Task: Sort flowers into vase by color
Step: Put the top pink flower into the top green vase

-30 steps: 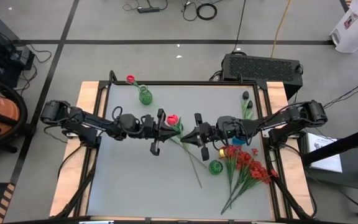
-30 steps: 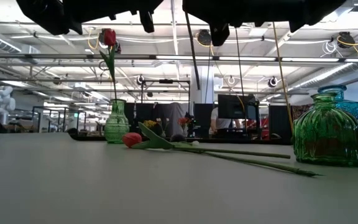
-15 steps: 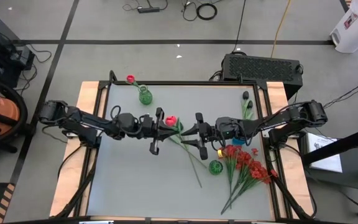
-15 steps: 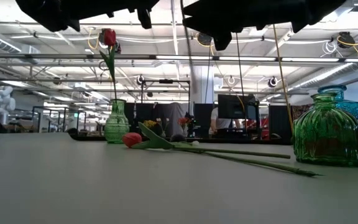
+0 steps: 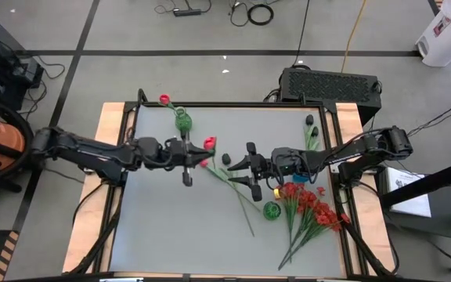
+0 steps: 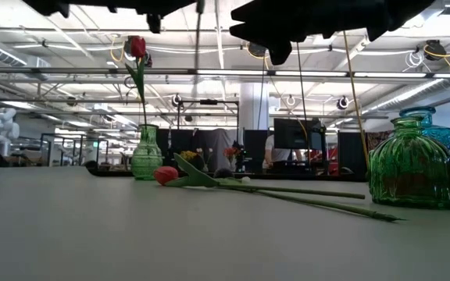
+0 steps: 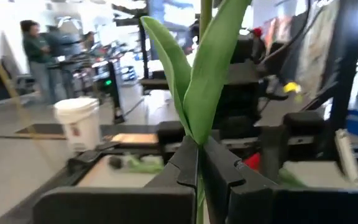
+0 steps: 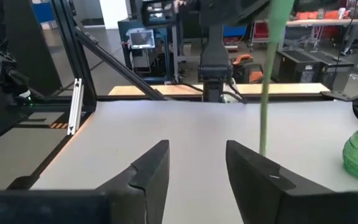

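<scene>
We list: grey table framed in pale wood; green glass vase far left holding a red tulip; green vase near right; red blossoms on green stems; black tulip buds far right.

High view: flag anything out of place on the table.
Three things lie flat instead of standing in vases: long-stemmed tulips across the middle, the black tulips at the back right, and the bushy red bunch on the right, beside a green vase. Nothing looks spilled or broken.
</scene>
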You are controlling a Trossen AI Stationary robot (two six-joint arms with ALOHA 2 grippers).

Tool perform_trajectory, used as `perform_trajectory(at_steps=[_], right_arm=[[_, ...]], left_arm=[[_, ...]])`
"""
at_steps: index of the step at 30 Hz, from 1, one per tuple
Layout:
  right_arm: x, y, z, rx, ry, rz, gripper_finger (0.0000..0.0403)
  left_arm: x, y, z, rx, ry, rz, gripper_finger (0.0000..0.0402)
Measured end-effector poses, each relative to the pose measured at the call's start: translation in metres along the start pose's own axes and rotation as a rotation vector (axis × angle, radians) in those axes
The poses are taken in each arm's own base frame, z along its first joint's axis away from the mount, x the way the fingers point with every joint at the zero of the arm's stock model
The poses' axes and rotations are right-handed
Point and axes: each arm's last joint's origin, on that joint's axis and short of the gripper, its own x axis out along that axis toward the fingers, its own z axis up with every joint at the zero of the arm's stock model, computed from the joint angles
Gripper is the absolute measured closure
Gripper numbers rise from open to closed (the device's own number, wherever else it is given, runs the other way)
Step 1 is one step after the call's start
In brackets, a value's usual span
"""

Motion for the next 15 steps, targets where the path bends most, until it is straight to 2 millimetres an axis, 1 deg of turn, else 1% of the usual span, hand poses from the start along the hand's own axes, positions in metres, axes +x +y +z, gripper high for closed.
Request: perform_trajectory(at_steps=[5,11,15], right_arm=[[0.000,0.000,-0.004,0.015,0.042,-0.004,0.0252],[0.000,0.001,-0.008,0.033,0.078,-0.005,0.0252],[0.000,0.004,-0.008,0.031,0.079,0.006,0.0252]], left_arm=[[-0.018,0.005,0.014,0.014,0.003,0.027,0.0393],[-0.042,0.011,0.033,0.050,-0.045,0.041,0.0394],[-0.058,0.016,0.044,0.073,-0.076,0.096,0.0394]])
